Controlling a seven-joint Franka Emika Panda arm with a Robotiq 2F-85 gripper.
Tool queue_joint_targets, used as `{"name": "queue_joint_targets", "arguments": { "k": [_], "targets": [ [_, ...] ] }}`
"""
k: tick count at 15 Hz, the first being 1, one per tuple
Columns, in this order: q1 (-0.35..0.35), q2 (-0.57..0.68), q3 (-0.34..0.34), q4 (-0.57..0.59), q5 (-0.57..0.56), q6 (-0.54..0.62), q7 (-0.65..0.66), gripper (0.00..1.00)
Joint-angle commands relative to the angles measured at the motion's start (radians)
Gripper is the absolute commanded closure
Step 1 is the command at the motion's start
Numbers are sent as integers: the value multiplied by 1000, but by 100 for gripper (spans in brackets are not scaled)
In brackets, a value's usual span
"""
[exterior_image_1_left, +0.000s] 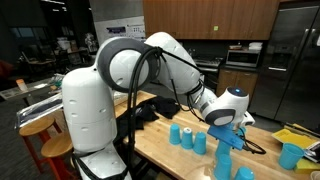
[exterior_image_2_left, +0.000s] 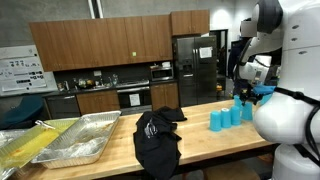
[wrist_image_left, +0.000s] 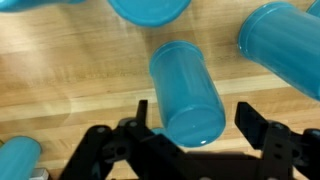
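Gripper (wrist_image_left: 197, 128) jaws stand wide apart at the bottom of the wrist view, holding nothing. The blue cup (wrist_image_left: 188, 85) sits on the wooden table (wrist_image_left: 60, 70) between them at mid-frame; a clear gap shows on its right side. What it holds cannot be seen. More blue cups (wrist_image_left: 285, 45) lie around it, toward the upper right, top and lower left. In an exterior view, metal trays (exterior_image_2_left: 85, 140) sit at the lower left, the leftmost holding yellow material (exterior_image_2_left: 20, 150).
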Motion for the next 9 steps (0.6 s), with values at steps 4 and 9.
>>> {"name": "queue_joint_targets", "arguments": {
  "k": [4,9],
  "targets": [
    [-18,0,18,2,-6,-1,6,11],
    [-5,-40,34,-16,-60,9,-58,0]
  ]
}}
